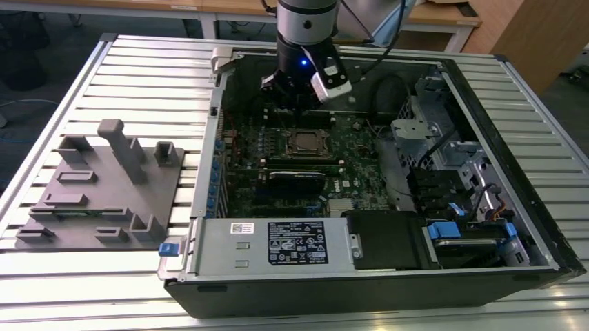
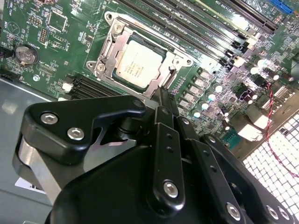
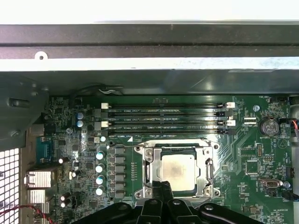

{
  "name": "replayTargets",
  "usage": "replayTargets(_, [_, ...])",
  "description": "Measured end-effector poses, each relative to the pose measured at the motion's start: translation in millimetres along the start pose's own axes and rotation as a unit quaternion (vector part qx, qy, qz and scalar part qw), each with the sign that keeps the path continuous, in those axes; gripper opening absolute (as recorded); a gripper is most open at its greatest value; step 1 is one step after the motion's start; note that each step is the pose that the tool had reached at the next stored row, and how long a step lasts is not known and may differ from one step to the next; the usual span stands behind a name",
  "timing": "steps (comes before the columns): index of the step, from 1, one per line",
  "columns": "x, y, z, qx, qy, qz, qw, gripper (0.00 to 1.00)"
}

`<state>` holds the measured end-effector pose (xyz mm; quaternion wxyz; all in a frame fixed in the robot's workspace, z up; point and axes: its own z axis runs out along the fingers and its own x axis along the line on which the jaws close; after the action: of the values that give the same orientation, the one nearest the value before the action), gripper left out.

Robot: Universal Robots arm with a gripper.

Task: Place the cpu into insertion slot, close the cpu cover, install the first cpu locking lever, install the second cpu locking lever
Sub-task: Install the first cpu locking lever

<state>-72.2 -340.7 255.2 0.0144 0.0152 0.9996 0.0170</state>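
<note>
Black link bars make up the gripper [image 2: 161, 95], and its fingers [image 2: 161, 112] are drawn together with nothing seen between them. Their tips are set at one edge of the slot [image 3: 142, 154], though contact cannot be confirmed. The cpu [image 2: 137, 64] is seated in the slot, its pale metal face showing through the window of the cover [image 2: 117, 46], which appears to be folded down around it. The slot lies toward the middle of the green board [image 3: 252, 140]. The memory slots [image 3: 163, 119] lie between it and the board edge beside the case [image 1: 368, 289] wall. The cpu is judged light, thin, stiff and smooth-faced, with a delicate underside. It would be taken only by two opposite edges and kept level, but as it is seated, little of those edges is offered. The cover is judged a thin, stiff hinged plate, best pressed at its free edge rather than pinched. The levers are expected to be springy wire, to be pushed near their hooked ends. The slot edge nearest the gripper is hidden behind the fingers in both wrist views, and the contacts are covered by the cpu. Whether either lever is latched cannot be made out. In the exterior view the fingertips are lost against the dark case interior.
</note>
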Motion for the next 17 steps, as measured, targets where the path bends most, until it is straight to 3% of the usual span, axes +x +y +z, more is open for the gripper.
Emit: replayTargets(17, [5.6,-0.2,-0.1,0.0,0.0,0.0,1.0,0.1])
